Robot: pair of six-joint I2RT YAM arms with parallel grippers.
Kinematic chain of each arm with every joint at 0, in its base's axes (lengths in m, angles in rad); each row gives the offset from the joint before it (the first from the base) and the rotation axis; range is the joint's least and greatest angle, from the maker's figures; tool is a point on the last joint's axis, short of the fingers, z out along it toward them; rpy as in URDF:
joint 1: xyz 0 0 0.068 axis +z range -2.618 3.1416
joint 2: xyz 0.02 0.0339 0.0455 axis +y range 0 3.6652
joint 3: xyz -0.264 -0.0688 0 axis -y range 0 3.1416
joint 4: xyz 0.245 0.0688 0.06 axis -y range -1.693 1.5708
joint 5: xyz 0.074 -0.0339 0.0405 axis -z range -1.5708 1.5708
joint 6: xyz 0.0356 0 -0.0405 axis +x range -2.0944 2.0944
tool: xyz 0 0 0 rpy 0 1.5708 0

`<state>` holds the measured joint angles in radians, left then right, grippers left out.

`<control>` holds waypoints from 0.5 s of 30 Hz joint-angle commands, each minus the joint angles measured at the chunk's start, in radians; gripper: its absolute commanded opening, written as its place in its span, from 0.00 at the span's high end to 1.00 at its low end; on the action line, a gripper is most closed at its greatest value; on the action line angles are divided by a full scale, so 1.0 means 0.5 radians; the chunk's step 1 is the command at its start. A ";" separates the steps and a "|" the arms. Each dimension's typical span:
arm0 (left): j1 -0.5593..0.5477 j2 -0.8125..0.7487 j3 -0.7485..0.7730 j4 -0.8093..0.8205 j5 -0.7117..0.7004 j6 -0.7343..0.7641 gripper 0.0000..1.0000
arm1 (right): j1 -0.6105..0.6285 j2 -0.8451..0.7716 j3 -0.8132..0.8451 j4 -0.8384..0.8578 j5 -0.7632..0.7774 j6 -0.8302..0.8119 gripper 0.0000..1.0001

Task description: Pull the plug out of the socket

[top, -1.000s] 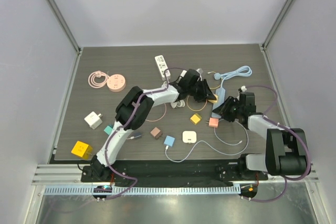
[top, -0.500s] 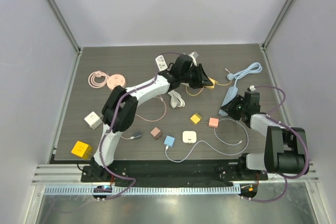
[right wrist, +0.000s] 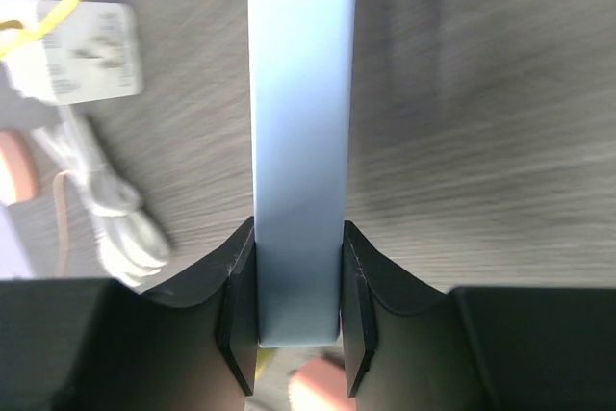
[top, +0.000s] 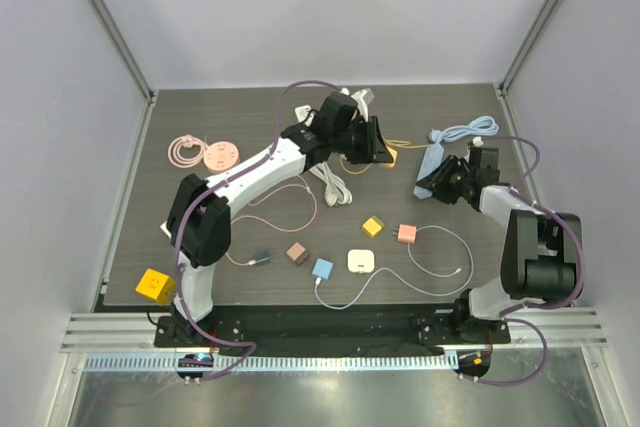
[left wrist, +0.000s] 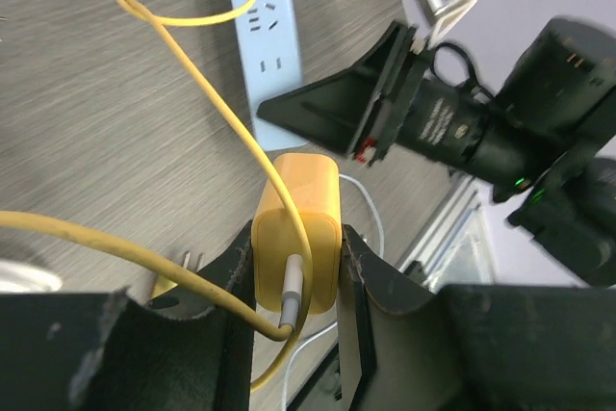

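Left pincer (left wrist: 296, 243): clamped on the yellow plug (left wrist: 298, 199), one pad on each flat side, USB end facing my wrist. Its yellow cable (left wrist: 217, 103) loops off across the worktop (top: 230, 107), slack. Gripping the body and not the cord makes sense, since a pull goes straight into the housing.

Right pincer (right wrist: 298, 230): closed across the narrow width of the pale blue socket strip (right wrist: 300, 93), near one end. The strip runs straight out ahead of the fingers. My read is that this grip serves as the anchor, so the strip cannot trail after the plug.

Position: both arms are mounted at the near side of the worktop, left arm reaching toward the middle, right arm off to the right. In the overhead view plug and strip are apart, with bare surface between them. From the left wrist, the outlets I can see on the strip face look empty.

Judgement: the plug appears to be out of the socket. I cannot see its prongs, so I cannot confirm that from the plug end.

Risk: the slack cable could snag on the clutter nearby.
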<state>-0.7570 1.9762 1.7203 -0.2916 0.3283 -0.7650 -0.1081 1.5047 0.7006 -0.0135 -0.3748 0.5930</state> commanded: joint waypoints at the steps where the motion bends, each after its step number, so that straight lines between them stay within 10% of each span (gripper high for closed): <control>1: 0.002 -0.105 0.045 -0.202 -0.128 0.214 1.00 | 0.002 -0.211 0.231 -0.064 -0.336 -0.048 0.99; 15: -0.008 -0.108 -0.115 -0.175 -0.074 0.205 1.00 | -0.096 -0.393 0.709 -0.415 -0.284 0.084 0.99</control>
<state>-0.7570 1.9587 1.6871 -0.3943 0.2798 -0.6754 -0.1371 1.2987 0.9741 -0.2630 -0.4931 0.6239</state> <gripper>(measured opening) 0.322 0.372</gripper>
